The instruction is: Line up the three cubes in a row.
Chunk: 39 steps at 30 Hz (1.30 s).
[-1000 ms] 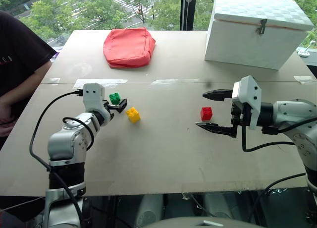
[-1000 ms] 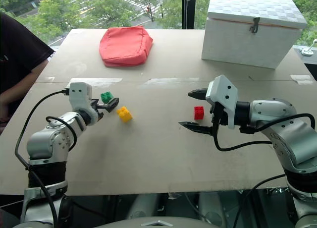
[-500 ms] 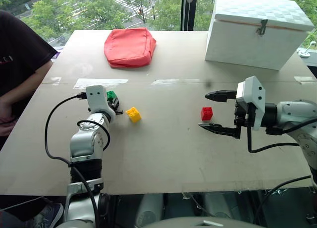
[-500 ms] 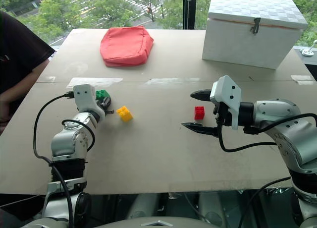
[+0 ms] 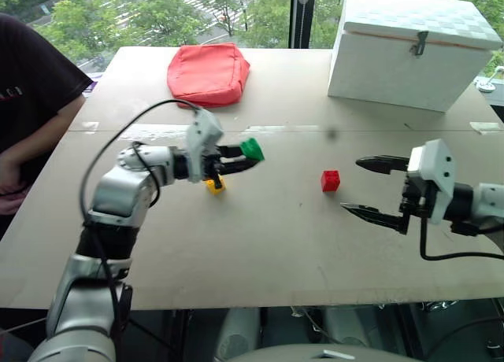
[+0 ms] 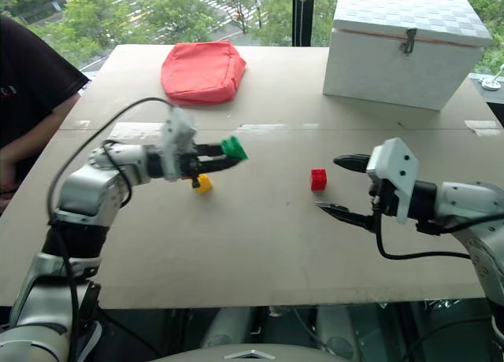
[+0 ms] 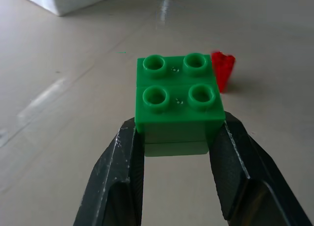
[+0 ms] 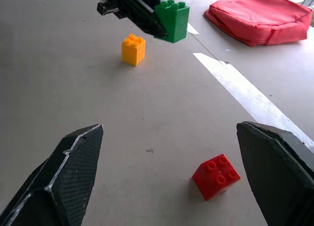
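Gripping the green brick [image 5: 251,149] between its two black fingers, the left gripper [image 5: 246,156] holds it clear of the table [image 5: 260,244], pointing toward the right of the scene. In the left wrist view the fingers press on the brick's two opposite sides, its four studs facing up. The yellow brick [image 5: 214,186] sits on the table under the left gripper's fingers, a little nearer and to the left of the green one. The red brick [image 5: 331,181] lies on the table right of centre, between the two grippers and well apart from the other two bricks.

The right gripper [image 5: 375,190] hovers to the right of the red brick, its jaws spread wide and holding nothing; one finger reaches out on the far side and the other on the near side, with the red brick just beyond their tips to the left.

Counting: three bricks, one green, one yellow, one red; two grippers; one red cushion [image 5: 207,73] at the far left of the table; one white box [image 5: 409,47] with a latch at the far right. A person in a dark shirt [image 5: 31,86] sits at the table's left edge.
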Each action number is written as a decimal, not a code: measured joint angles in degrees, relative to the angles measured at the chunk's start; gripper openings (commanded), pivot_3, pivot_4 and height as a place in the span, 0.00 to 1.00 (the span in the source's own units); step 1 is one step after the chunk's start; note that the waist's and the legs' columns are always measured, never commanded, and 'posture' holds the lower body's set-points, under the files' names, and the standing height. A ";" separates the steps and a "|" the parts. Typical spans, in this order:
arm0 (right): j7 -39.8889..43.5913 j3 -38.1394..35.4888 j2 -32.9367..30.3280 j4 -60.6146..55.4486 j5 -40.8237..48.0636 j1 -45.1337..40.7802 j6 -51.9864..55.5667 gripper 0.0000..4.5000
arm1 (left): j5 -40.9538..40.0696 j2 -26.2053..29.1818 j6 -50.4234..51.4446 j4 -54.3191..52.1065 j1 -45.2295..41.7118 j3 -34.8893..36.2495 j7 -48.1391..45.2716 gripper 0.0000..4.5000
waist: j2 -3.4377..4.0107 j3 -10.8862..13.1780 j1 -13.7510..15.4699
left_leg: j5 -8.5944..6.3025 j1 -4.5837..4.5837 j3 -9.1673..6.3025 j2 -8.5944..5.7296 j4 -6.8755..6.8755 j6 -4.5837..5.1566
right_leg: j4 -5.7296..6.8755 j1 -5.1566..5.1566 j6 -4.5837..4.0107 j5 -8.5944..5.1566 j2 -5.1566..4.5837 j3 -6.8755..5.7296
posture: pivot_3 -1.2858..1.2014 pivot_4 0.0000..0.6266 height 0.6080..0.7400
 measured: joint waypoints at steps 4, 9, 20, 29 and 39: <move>-0.31 -3.74 -0.10 -1.33 1.27 4.70 -0.71 1.00 | 5.40 -4.21 -6.29 8.79 -5.06 -5.35 -3.79 0.28 | 0.00 0.01 -0.08 | 0.00 0.02 0.00 0.05 0.01 0.01 | 0.04 -0.02 0.17 -0.09 0.07 -0.01 | 0.52 0.24 1.00; -0.41 -7.27 0.38 -3.61 2.91 11.02 -1.29 1.00 | 10.79 -9.00 -15.15 20.71 -9.79 -7.95 -6.34 0.28 | -0.01 0.00 -0.16 | 0.00 0.01 0.01 0.04 0.02 0.01 | 0.04 -0.02 0.08 -0.03 0.06 0.02 | 0.52 0.24 1.00; -2.13 -10.27 0.88 -5.72 2.90 17.46 -3.30 1.00 | 16.96 -14.95 -27.35 38.01 -15.32 -9.05 -10.20 0.28 | -0.03 0.01 -0.01 | -0.02 -0.04 -0.03 0.06 0.11 0.04 | 0.04 -0.01 0.22 -0.11 0.02 0.01 | 0.52 0.24 1.00; -4.46 -10.46 0.80 -7.53 3.58 18.12 -3.16 1.00 | 18.65 -15.99 -30.07 40.04 -15.87 -8.58 -10.50 0.28 | -0.03 0.01 -0.04 | -0.02 -0.04 -0.04 0.07 0.11 0.04 | 0.05 0.00 0.18 -0.08 0.02 0.00 | 0.52 0.24 1.00; -4.32 -10.32 0.48 -7.41 4.27 17.81 -3.20 1.00 | 19.01 -13.77 -26.96 35.34 -13.58 -6.32 -10.35 0.98 | -0.03 0.01 -0.29 | -0.02 -0.01 -0.02 0.13 0.12 0.04 | 0.07 0.00 0.18 -0.07 0.04 0.02 | 0.52 0.24 1.00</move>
